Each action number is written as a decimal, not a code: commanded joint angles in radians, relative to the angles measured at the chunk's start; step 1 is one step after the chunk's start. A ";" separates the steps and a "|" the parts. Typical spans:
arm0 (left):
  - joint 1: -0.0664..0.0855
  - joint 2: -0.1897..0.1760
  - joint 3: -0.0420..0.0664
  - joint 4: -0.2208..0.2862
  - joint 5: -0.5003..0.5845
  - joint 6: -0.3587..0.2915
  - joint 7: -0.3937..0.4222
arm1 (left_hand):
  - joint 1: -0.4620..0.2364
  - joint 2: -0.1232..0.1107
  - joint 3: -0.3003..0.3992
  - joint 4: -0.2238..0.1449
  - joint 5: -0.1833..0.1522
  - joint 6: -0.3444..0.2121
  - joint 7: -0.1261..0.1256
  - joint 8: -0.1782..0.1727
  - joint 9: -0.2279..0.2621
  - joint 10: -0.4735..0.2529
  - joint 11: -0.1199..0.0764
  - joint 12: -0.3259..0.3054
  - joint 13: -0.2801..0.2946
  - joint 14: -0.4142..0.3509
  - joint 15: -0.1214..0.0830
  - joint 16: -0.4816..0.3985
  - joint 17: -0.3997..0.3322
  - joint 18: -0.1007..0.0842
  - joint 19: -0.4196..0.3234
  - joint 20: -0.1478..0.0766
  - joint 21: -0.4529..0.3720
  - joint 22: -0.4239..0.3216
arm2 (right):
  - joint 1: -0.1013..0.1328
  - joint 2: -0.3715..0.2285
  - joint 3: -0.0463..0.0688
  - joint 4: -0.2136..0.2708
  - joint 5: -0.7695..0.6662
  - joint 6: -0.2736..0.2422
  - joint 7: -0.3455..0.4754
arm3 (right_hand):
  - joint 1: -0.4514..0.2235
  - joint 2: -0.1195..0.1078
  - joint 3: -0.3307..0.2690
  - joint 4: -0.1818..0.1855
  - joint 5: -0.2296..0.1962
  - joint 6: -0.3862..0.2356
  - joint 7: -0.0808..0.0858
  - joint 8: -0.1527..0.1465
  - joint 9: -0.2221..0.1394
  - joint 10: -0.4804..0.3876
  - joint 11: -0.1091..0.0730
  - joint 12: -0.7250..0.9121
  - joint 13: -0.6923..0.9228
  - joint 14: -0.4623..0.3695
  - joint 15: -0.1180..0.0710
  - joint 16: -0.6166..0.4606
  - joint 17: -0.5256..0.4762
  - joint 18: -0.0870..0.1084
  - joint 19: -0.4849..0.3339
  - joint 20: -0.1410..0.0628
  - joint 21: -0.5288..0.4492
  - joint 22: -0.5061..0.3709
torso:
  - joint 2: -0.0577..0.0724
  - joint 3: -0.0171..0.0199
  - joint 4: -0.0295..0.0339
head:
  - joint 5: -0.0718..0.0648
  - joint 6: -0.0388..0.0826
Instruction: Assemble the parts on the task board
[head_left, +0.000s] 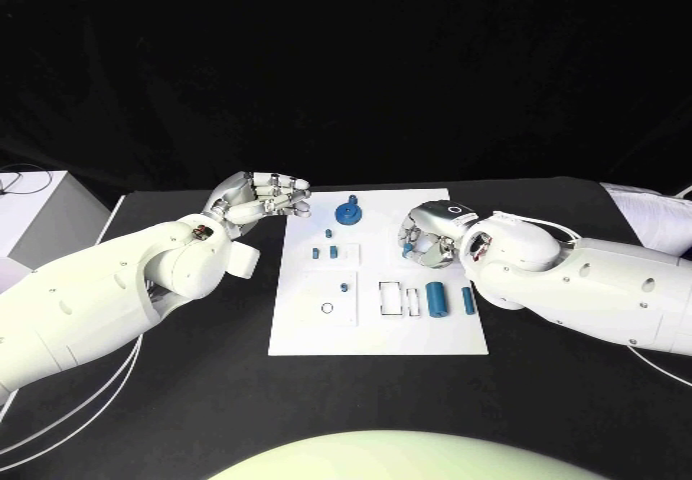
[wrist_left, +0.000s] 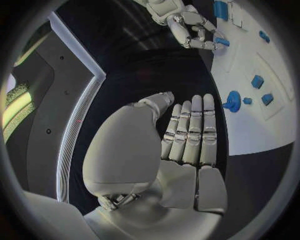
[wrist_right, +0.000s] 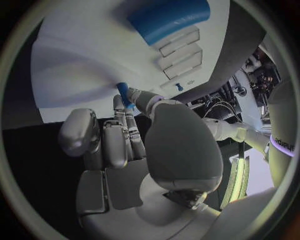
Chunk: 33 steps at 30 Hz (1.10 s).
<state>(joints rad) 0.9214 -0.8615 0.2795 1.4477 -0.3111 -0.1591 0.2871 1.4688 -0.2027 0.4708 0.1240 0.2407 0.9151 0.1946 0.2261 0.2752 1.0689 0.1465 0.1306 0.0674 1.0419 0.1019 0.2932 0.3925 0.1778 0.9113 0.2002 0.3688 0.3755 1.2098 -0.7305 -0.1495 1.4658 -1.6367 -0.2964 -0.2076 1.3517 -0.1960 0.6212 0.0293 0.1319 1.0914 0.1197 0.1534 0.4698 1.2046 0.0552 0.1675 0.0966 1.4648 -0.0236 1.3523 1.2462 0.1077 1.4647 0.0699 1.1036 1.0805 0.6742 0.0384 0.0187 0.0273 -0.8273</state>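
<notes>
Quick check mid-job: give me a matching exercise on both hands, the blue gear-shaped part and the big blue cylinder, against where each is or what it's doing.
Things:
1. left hand
2. right hand
3. gear-shaped part
4. big cylinder

States:
A. lies at the near right of the white board
B. pinches a small blue part over the board
C. holds nothing, beside the board's far left corner
D. stands at the board's far edge

Pairs: 1-C, 2-B, 3-D, 4-A

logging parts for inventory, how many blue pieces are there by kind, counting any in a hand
blue gear-shaped part: 1
blue cylinders: 2
small blue pieces on the task board: 4
blue piece pinched in the right hand: 1
total: 8
</notes>
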 joint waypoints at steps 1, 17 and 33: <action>0.000 0.000 0.001 0.002 0.003 0.023 0.005 | 0.010 0.002 0.005 -0.002 0.004 0.007 -0.003 -0.005 -0.001 0.009 0.001 -0.005 -0.001 0.006 -0.002 -0.003 0.001 0.002 0.007 -0.001 0.003 0.002 | 0.000 -0.008 0.001 0.014 0.072 -0.014 -0.009 | 0.007 0.023 0.008 0.000 0.010 0.006 0.000 0.006 0.003 0.013 -0.002 0.001 0.005 0.049 -0.007 0.007 0.002 -0.007 0.000 -0.005 0.006 0.004 | -0.001 -0.0004 -0.0008 | 0.001 0.001; -0.001 0.011 0.001 -0.014 0.007 0.032 0.008 | 0.007 0.002 0.004 -0.001 0.003 0.006 0.000 -0.007 -0.002 0.008 0.003 -0.008 -0.001 0.006 0.000 -0.007 0.002 0.000 0.006 -0.001 0.004 0.004 | 0.030 -0.054 0.023 0.164 0.120 -0.030 -0.009 | 0.000 0.013 0.006 -0.006 0.013 0.002 0.002 0.007 0.007 0.012 0.001 -0.006 0.006 0.048 -0.006 0.007 0.000 -0.007 0.000 -0.006 0.007 0.005 | -0.003 0.0001 -0.0025 | 0.007 0.011; -0.010 0.028 0.000 -0.026 0.018 0.042 0.009 | 0.005 0.000 0.003 -0.001 0.004 0.000 0.007 -0.011 -0.004 0.005 0.006 -0.013 -0.001 0.008 0.001 -0.010 0.003 0.000 0.005 -0.001 0.003 0.004 | -0.028 0.115 -0.001 0.175 0.001 -0.028 0.021 | -0.006 0.002 0.004 -0.009 0.010 -0.004 0.003 0.004 0.007 0.011 0.002 -0.012 0.006 0.047 -0.005 0.007 -0.002 -0.007 -0.002 -0.005 0.004 0.004 | -0.007 -0.0006 -0.0032 | 0.024 0.010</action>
<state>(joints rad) 0.9125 -0.8355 0.2792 1.4208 -0.3042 -0.1383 0.2867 1.4728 -0.1986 0.4734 0.1214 0.2407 0.9151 0.1946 0.2207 0.2724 1.0712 0.1488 0.1226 0.0674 1.0419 0.1020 0.2894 0.3941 0.1778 0.9113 0.2002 0.3688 0.3791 1.1842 -0.6196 -0.1503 1.6403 -1.5811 -0.3247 -0.2073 1.3530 -0.1872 0.6237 0.0261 0.1389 1.0873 0.1200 0.1542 0.4757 1.2097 0.0572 0.1559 0.1035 1.4647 -0.0235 1.3560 1.2458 0.1078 1.4645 0.0700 1.1053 1.0856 0.6662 0.0385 0.0151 0.0464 -0.8162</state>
